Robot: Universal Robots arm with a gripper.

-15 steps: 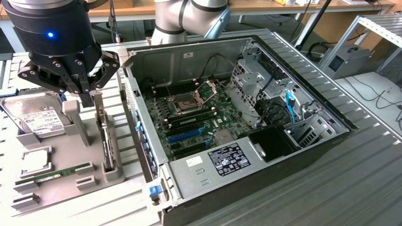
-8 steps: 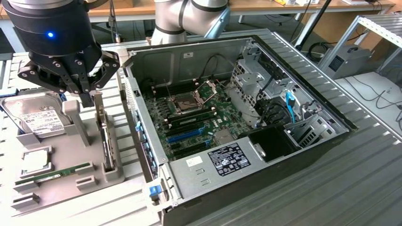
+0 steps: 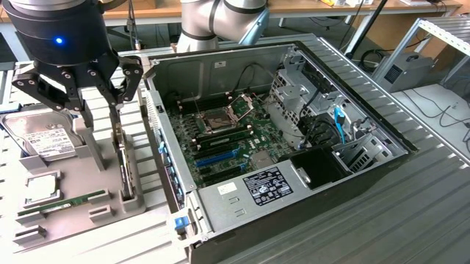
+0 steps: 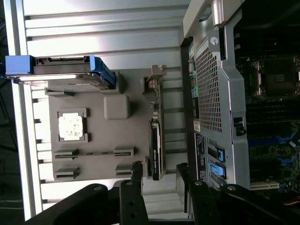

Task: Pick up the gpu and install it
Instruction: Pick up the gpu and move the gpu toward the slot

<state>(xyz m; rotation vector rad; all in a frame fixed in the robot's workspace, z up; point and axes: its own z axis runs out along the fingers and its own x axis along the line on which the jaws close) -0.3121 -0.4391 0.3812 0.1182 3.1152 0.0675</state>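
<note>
The gpu (image 3: 125,159) is a thin dark card standing on edge in a slot of the grey parts holder (image 3: 81,220), just beside the open computer case (image 3: 220,190). In the wrist view the gpu (image 4: 156,136) runs lengthwise, with its metal bracket (image 4: 153,79) at the far end. My gripper (image 3: 96,102) hangs over the holder, above the card's near end. It is open, and in the wrist view the gripper (image 4: 159,171) has one black finger (image 4: 136,174) on each side of the card's line. Nothing is held.
On the holder lie a silver hard drive (image 3: 44,140), a CPU chip (image 3: 43,190) and a green RAM stick (image 3: 63,204). Inside the case the motherboard shows a blue slot (image 3: 217,158) and an open CPU socket (image 3: 220,116). Ribbed metal table surface (image 3: 382,220) surrounds the case.
</note>
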